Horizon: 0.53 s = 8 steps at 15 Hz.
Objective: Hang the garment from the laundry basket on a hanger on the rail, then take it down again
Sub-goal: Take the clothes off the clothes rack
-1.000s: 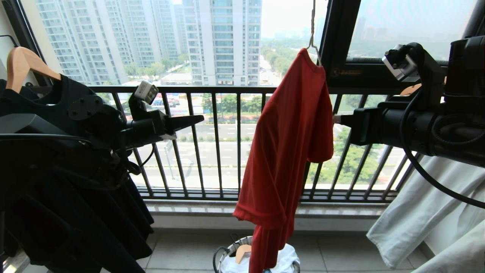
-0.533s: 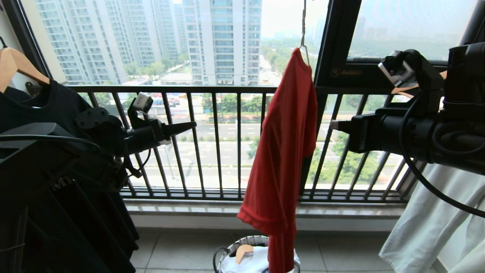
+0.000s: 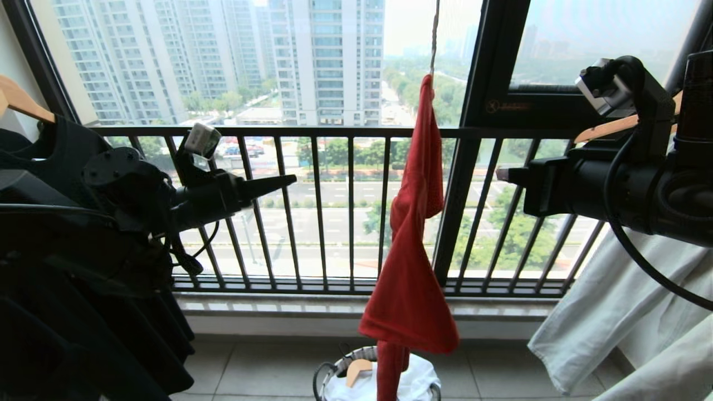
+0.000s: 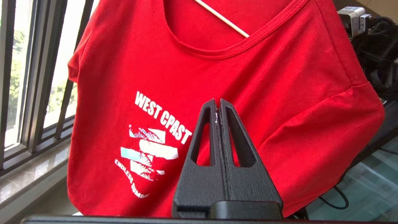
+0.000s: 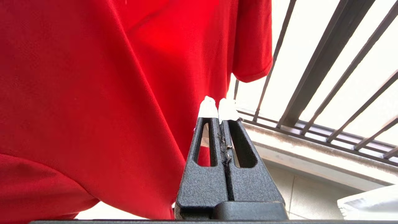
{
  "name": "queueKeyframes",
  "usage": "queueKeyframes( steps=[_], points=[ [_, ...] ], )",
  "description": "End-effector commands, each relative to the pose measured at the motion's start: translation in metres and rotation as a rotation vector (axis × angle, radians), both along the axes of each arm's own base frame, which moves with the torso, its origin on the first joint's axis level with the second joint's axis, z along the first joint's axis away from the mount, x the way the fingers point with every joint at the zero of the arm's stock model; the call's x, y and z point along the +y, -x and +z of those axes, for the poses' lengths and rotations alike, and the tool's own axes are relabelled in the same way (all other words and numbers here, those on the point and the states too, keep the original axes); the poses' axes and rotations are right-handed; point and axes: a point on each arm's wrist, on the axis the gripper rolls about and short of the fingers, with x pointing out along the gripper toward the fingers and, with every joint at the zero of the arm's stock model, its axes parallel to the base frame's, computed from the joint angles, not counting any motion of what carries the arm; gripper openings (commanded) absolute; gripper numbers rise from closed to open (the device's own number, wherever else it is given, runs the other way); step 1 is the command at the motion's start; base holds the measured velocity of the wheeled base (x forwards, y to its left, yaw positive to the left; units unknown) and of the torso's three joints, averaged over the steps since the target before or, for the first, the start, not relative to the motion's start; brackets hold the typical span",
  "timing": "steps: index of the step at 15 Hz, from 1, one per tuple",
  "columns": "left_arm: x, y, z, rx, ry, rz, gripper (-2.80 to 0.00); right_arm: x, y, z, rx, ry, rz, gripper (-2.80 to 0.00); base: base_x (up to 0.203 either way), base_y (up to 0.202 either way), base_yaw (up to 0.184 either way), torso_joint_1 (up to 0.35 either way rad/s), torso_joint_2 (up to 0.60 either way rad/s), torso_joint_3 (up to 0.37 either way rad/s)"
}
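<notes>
you have open air between the left pincer [image 3: 292, 179] and the garment [image 3: 415, 267]; the balcony railing [image 3: 312, 211] blocks behind, black shirts [image 3: 83, 312] crowd left.

The garment [image 3: 415, 223] (on its hanger [image 3: 433, 39]) has swung round, now edge-on.

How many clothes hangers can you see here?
4: a wooden hanger holding the black shirt far left, a wire hanger inside the red T-shirt, one wooden behind the right arm, one in the basket. Others may be hidden.
</notes>
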Motion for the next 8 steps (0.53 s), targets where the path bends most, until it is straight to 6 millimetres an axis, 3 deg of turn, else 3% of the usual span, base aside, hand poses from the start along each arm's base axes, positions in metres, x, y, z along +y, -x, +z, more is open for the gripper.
queueKeyframes(
  steps=[1, 5, 8],
  points=[
    [0.0, 0.027, 0.033, -0.076, 0.008, -0.013, -2.8, 0.0, 0.001, 0.001, -0.004, -0.003, 0.0, -2.8, 0.0, 0.0, 0.0, 0.0, 0.0, 0.0],
    [0.001, 0.046, 0.066, 0.103, 0.0, 0.04, -2.8, 0.002, -0.001, -0.001, -0.001, 0.005, 0.001, -2.8, 0.0, 0.0, 0.0, 0.0, 0.0, 0.0],
    [0.002, 0.05, 0.072, 0.122, -0.006, 0.052, -2.8, 0.013, -0.009, -0.006, 0.01, 0.022, -0.017, -2.8, 0.0, 0.0, 0.0, 0.0, 0.0, 0.0]
  ],
)
